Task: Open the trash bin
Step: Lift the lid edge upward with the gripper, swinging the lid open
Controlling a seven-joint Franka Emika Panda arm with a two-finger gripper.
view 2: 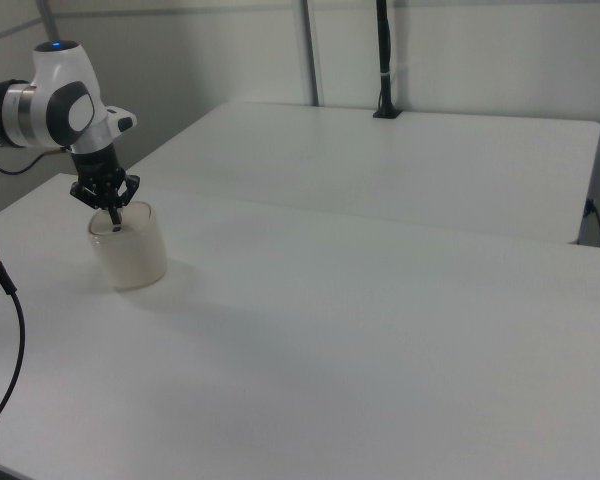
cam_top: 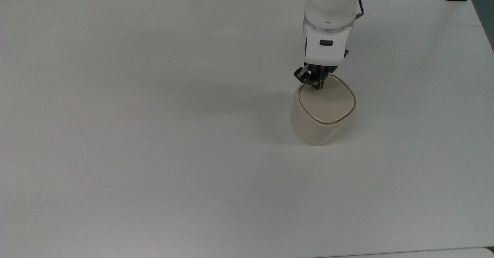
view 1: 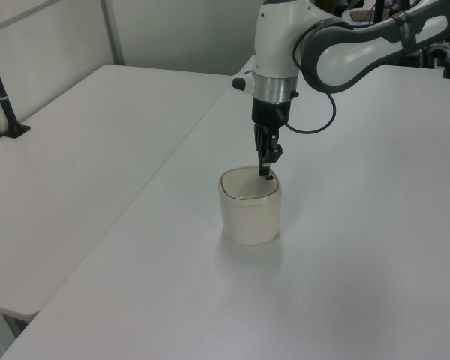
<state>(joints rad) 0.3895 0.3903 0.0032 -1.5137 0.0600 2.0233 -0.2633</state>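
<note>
Gripper tip down on the bin's closed lid.

The bin (cam_top: 323,113) stands upright on the white tabletop (cam_top: 154,134), toward the far right corner in the top view and well in from both edges; in the right view it sits near the tabletop's left edge (view 2: 128,245). Its flat lid (cam_top: 327,103) lies shut. The gripper (cam_top: 317,86) points straight down with its fingers clenched together, grasping nothing, the tip meeting the lid close to the rim on the arm's side. In the left view the gripper (view 1: 265,171) touches the bin (view 1: 250,206) at the lid's far right corner.
</note>
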